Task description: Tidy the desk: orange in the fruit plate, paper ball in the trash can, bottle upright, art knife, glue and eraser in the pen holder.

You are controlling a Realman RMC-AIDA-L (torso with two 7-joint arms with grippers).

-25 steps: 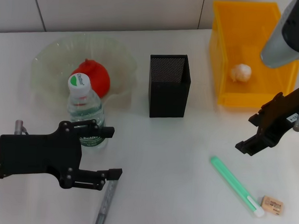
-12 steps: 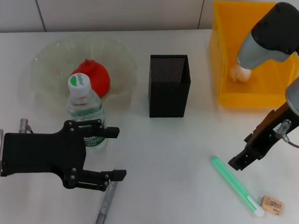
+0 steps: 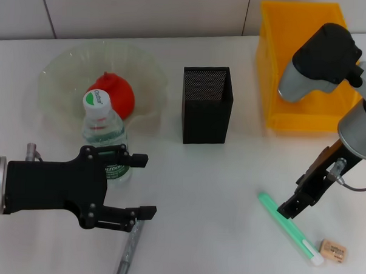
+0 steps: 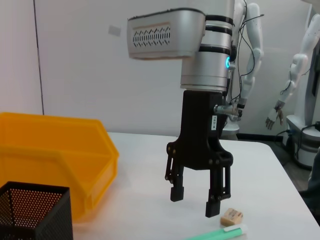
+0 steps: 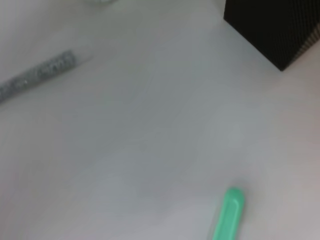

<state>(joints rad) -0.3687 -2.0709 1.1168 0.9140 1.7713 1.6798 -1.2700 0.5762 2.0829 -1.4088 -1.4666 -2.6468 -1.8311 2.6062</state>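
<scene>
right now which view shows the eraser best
The head view: the eraser lies fully visible on the table, just beyond the green glue stick's white end. The left wrist view shows it low, beside the right gripper. The right wrist view misses it.

I see a white desk (image 3: 218,175). The bin (image 3: 305,112) is bright yellow-orange. The pen holder (image 3: 207,104) is black mesh with tiny holes. The glue stick (image 3: 288,226) is green with a white end. The eraser (image 3: 333,250) is tan. The bottle (image 3: 104,139) is see-through with a green and white cap. The fruit (image 3: 115,93) is red-orange in a clear plate (image 3: 64,77). The knife (image 3: 128,253) is grey. Both grippers, left (image 3: 135,186) and right (image 3: 292,205), are black.
</scene>
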